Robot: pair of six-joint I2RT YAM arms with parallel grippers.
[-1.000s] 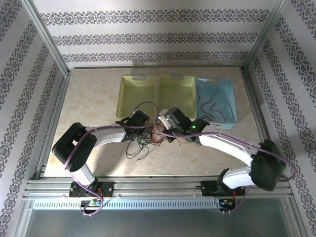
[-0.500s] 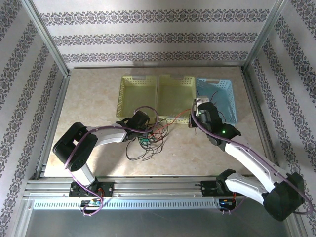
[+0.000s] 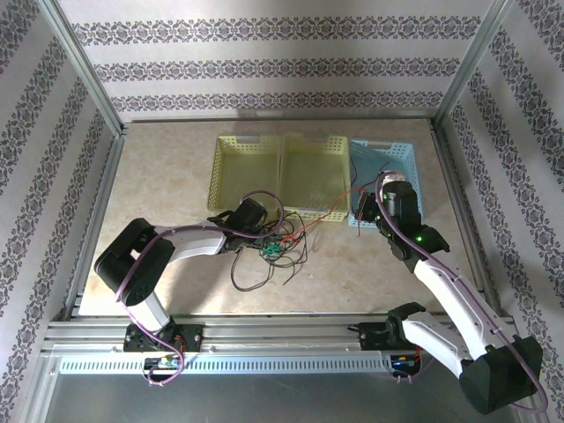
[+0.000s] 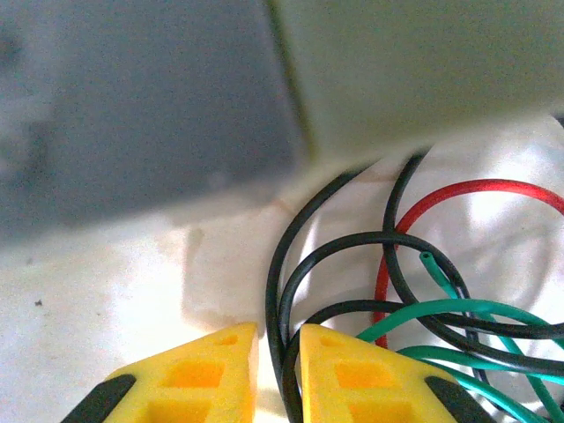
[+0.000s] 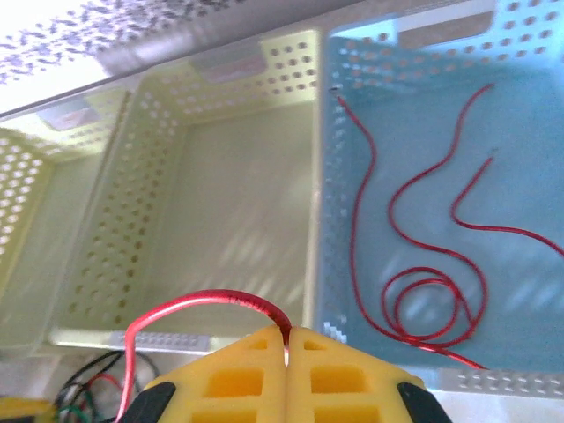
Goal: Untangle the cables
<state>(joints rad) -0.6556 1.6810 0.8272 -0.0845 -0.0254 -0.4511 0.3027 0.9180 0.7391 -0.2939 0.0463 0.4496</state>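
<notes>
Red cable (image 5: 211,298) sits pinched in my right gripper (image 5: 287,335), whose fingers are pressed fully together at the near left corner of the blue basket (image 3: 412,152). That basket holds loose red strands (image 5: 441,291). The tangle (image 3: 269,251) of black, green and red cables lies on the table (image 3: 167,176), just in front of the yellow baskets (image 3: 264,141). My left gripper (image 4: 278,339) rests there, jaws a narrow slot apart, black cable (image 4: 335,251) running into the gap; I cannot tell whether it is gripped.
</notes>
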